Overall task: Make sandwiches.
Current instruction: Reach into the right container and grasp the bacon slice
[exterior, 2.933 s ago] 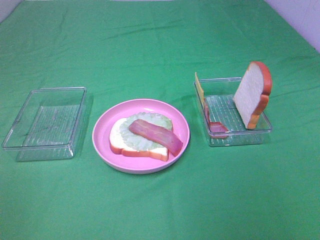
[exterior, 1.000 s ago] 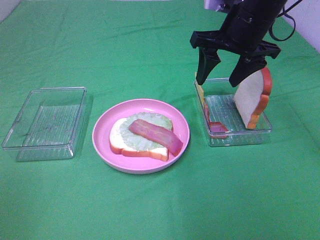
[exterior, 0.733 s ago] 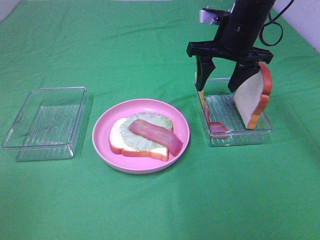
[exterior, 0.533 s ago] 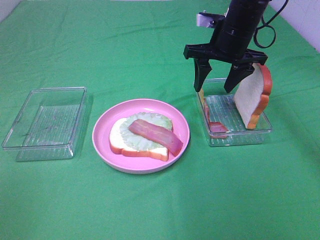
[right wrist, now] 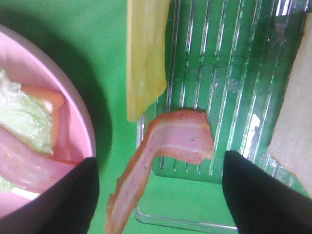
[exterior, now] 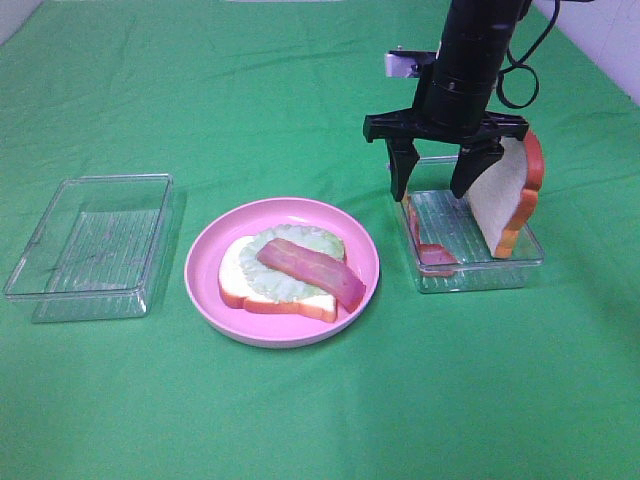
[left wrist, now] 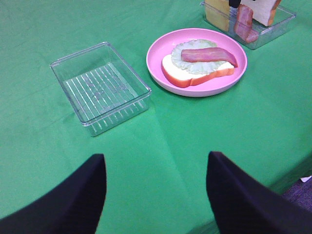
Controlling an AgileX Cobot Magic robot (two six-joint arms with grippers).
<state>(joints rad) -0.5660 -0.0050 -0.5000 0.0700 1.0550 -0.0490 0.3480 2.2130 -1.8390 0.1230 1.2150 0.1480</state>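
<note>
On the pink plate lies a white bread slice topped with pale lettuce and a bacon strip. In the clear tray on the right, a second bread slice stands on edge. A bacon strip lies inside the tray, and a yellow cheese square leans at the wall nearest the plate. My right gripper hangs open just above that side of the tray, over the bacon, touching nothing. My left gripper is open over bare cloth.
An empty clear tray sits to the left of the plate. Green cloth covers the whole table. The table's edge shows in the left wrist view.
The right arm came into view and its open gripper has come down and a little leftward over the right tray. The food and the trays have not moved.
</note>
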